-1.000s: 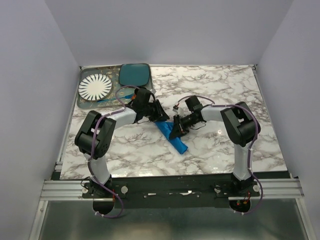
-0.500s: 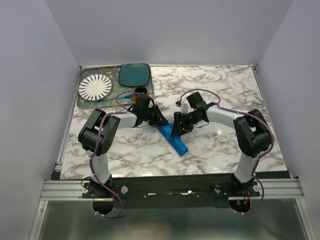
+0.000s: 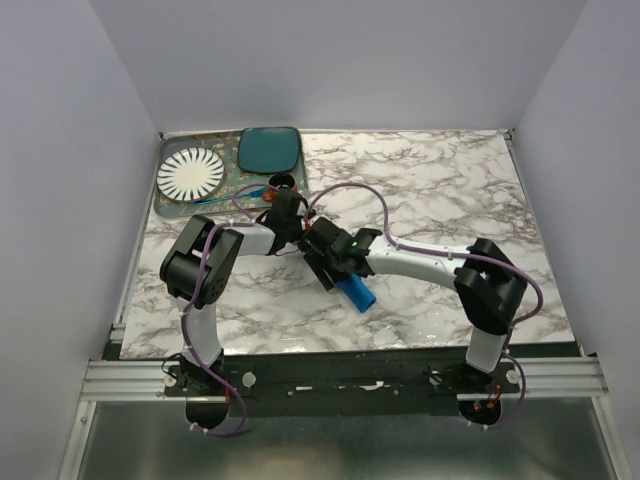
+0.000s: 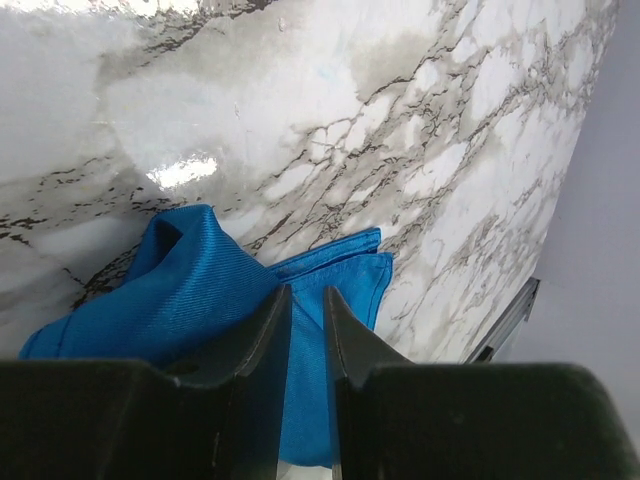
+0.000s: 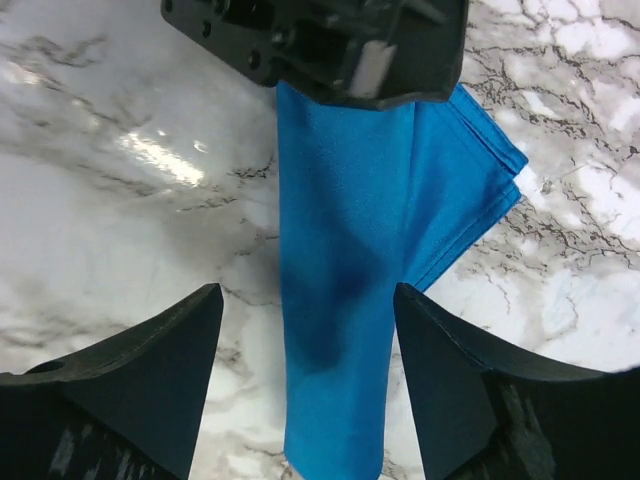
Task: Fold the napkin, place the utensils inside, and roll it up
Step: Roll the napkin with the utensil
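So here's where I'm at: the napkin (image 5: 335, 200) is folded into a long, narrow blue strip. It lies at a slant on the marble tabletop (image 3: 430, 180), about in the middle, near the front.

My left claw (image 4: 305, 300) sits on the far end of the strip. Its two fingers are pulled almost together, with just a thin slit between them, and blue cloth shows in that slit. The cloth bunches up against them, so I'd call it clenched on the napkin. From the right wrist camera, that claw's black body covers the top of the strip.

My right claw (image 5: 307, 300) is spread wide, one finger on each side of the strip, and it isn't touching the cloth. A layered corner of the fold pokes out to one side.

Way off in the back left corner is a teal plate (image 3: 268, 148), next to a white striped plate (image 3: 190, 175) on the same tray.
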Robot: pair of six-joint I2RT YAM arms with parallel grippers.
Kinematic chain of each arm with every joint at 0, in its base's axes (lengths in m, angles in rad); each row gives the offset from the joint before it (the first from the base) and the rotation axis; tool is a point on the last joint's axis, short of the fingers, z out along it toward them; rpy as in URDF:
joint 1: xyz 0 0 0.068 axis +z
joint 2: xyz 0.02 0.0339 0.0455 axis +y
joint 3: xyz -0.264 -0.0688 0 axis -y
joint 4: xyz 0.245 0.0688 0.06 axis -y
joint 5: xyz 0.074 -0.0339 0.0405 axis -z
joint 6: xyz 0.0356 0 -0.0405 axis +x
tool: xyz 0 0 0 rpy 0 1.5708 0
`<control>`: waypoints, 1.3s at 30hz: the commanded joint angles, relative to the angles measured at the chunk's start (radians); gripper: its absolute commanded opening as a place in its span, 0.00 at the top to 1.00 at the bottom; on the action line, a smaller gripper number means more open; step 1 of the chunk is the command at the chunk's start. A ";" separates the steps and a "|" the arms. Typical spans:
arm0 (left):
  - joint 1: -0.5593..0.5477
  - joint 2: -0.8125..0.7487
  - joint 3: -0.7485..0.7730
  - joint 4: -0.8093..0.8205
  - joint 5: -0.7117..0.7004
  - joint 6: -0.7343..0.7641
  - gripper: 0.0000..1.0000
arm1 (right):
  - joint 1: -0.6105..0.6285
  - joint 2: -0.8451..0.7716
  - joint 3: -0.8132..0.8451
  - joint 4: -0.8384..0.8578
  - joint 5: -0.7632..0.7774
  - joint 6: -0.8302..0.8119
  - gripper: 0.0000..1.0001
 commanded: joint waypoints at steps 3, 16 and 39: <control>0.007 0.047 -0.030 -0.027 0.006 -0.010 0.72 | 0.067 0.138 0.067 -0.076 0.253 -0.012 0.21; 0.012 -0.006 -0.017 -0.081 0.000 0.027 0.65 | 0.017 0.173 -0.001 -0.004 0.151 -0.020 0.67; 0.023 -0.170 0.060 -0.152 0.014 0.044 0.46 | -0.456 0.280 -0.214 0.365 -1.280 0.135 0.73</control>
